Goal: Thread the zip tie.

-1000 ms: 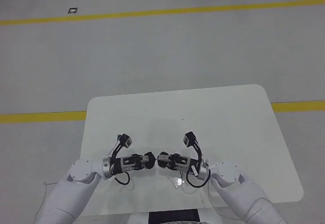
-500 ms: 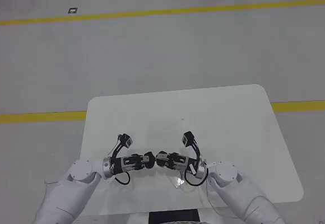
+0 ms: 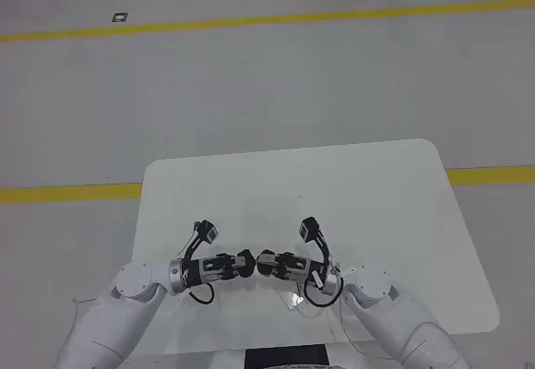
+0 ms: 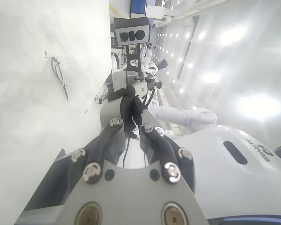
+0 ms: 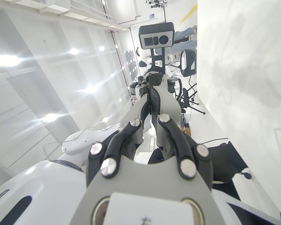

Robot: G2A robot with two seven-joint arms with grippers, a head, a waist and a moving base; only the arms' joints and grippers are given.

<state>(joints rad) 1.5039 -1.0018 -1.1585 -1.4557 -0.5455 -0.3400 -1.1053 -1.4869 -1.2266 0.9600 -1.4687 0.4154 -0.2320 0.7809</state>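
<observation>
Looking down from overhead, the left gripper [image 3: 246, 261] and right gripper [image 3: 266, 262] sit nose to nose over the near half of the white rounded-corner table [image 3: 387, 184], tips just about touching. So that's two arms, two grippers, one table. From that height the fingers are too small to read.

The wrist cameras help with that. On the left one, the black fingers [image 4: 123, 111] are pressed together at the tips, right up against the other gripper's tips. It's the same on the right wrist, where the ribbed pads [image 5: 155, 101] are squeezed with barely a sliver between them. Both grippers look pinched closed to me. Whether a tie is caught in that pinch, honestly can't tell, because it's tiny and black on black.

The left wrist camera also gives a decent look at a clear flat plastic tray [image 4: 71, 63] lying on the table with a little bunch of thin black zip ties [image 4: 58, 73] in it. They overlap, so I can't count them properly, but there's more than one for sure. From above, that one tray is a faint glint just beside the right forearm, near the table's front edge.

On the grey floor past the table there are two yellow lines [image 3: 249, 20].
</observation>
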